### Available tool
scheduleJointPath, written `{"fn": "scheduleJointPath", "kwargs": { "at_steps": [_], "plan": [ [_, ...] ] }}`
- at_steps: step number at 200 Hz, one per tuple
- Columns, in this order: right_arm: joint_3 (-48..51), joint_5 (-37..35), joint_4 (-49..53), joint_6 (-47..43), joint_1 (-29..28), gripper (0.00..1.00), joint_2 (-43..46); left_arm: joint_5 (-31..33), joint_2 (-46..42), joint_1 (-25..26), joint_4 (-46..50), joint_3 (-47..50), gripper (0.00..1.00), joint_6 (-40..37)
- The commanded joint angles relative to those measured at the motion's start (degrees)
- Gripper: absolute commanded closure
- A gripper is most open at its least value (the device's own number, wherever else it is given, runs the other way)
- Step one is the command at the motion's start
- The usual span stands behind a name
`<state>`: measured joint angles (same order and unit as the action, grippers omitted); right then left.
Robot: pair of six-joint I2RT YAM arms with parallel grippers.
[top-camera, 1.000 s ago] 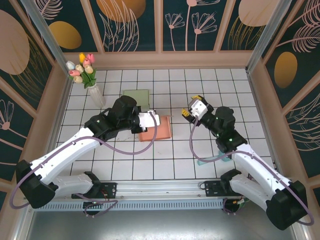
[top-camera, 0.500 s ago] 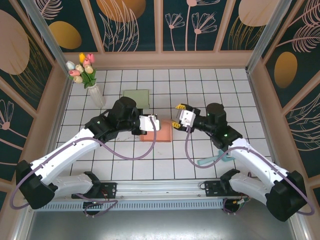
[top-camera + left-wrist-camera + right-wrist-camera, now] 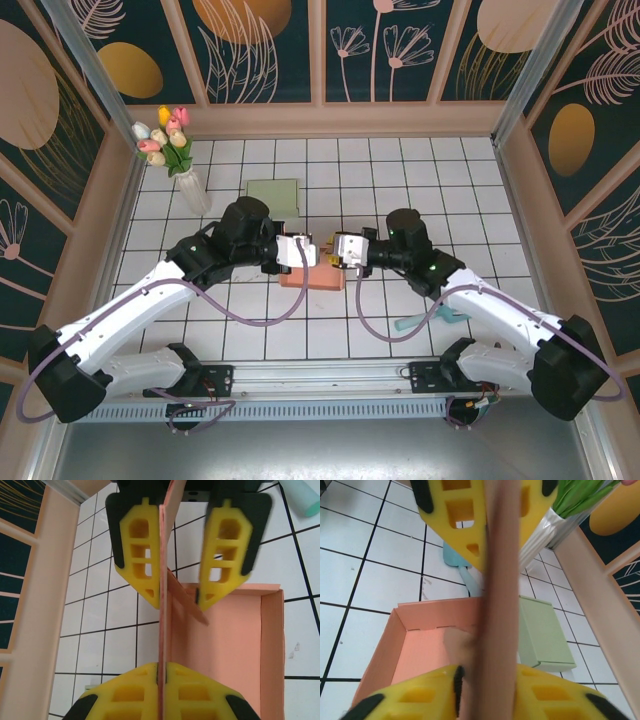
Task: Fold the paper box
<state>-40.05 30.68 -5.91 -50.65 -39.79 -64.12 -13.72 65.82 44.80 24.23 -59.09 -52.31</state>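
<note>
The pink paper box [image 3: 316, 276] lies open on the tiled table, one long wall [image 3: 162, 630] standing upright. My left gripper [image 3: 304, 250] is shut on that wall's edge, its yellow pads [image 3: 125, 697] pressed flat on both sides of the card. From the opposite side my right gripper [image 3: 341, 250] straddles the same wall. In the left wrist view one right finger [image 3: 136, 555] lies against the card and the other [image 3: 227, 550] stands off it, a small folded tab between. In the right wrist view the blurred wall [image 3: 501, 605] runs between my right gripper's [image 3: 490, 672] fingers, a gap on its left.
A pale green folded box [image 3: 275, 192] lies just behind the pink one. A white vase of tulips [image 3: 180, 160] stands at the back left. A teal object [image 3: 428, 318] lies on the tiles by the right arm. Wooden walls enclose the table.
My right gripper has swung left from the table's right half to the box and come round the upright wall, its jaws narrowing. The left gripper keeps its hold in the same place.
</note>
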Motion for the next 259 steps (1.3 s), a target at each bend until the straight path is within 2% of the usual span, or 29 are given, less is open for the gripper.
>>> {"fn": "scheduleJointPath", "kwargs": {
  "at_steps": [1, 26, 40, 67, 83, 102, 121, 139, 148, 158, 177, 195, 219, 259],
  "plan": [
    [-2.7, 2.2, 1.8, -1.9, -0.8, 0.78, -0.2, -3.8, -1.1, 1.3, -2.9, 0.4, 1.0, -1.5],
    [-2.0, 1.1, 2.9, -2.7, -0.8, 0.94, 0.7, -2.9, -1.5, 1.5, -4.2, 0.9, 1.0, -0.8],
    [-1.1, 0.6, 2.7, -2.7, -0.6, 1.0, 1.3, -3.3, -2.6, 1.5, -7.3, 2.2, 0.85, 0.7],
    [1.0, -0.1, 0.8, -1.0, 1.8, 1.0, 3.0, -3.8, -5.5, 1.5, -12.0, 4.4, 0.59, 3.6],
    [3.1, 0.0, -0.9, -0.2, 4.3, 1.0, 4.8, -2.1, -7.5, 1.4, -14.9, 5.2, 0.56, 5.6],
    [4.9, 0.1, -1.7, 0.2, 7.1, 1.0, 6.5, -0.6, -10.1, 0.2, -20.8, 6.6, 0.56, 11.7],
    [5.4, 0.4, -1.3, 0.0, 8.1, 1.0, 7.4, -0.5, -12.3, -3.3, -29.2, 8.2, 0.55, 21.3],
    [6.1, 0.7, -1.6, -0.7, 8.1, 1.0, 8.2, 5.4, -11.8, -6.9, -34.3, 7.4, 0.51, 33.0],
    [6.6, 0.6, -2.1, -0.8, 9.7, 1.0, 8.7, 11.1, -9.5, -8.9, -31.9, 4.0, 0.44, 40.8],
    [6.9, 0.6, -2.5, -0.8, 9.7, 1.0, 8.9, 14.7, -5.4, -11.9, -25.3, -2.5, 0.48, 47.2],
    [6.9, -0.1, -2.6, -0.7, 9.7, 1.0, 9.2, 18.3, 2.5, -15.8, -16.1, -9.3, 0.48, 54.8],
    [7.3, -1.9, -3.8, -0.5, 9.7, 1.0, 9.6, 18.3, 8.3, -17.6, -9.4, -13.0, 0.49, 61.1],
    [8.7, -3.3, -7.1, -0.3, 9.7, 1.0, 10.5, 12.9, 13.7, -17.9, -5.2, -15.1, 0.41, 69.1],
    [10.3, -5.8, -10.1, -0.1, 8.8, 1.0, 10.3, 2.6, 19.4, -17.9, -2.5, -16.5, 0.4, 78.8]
  ]
}}
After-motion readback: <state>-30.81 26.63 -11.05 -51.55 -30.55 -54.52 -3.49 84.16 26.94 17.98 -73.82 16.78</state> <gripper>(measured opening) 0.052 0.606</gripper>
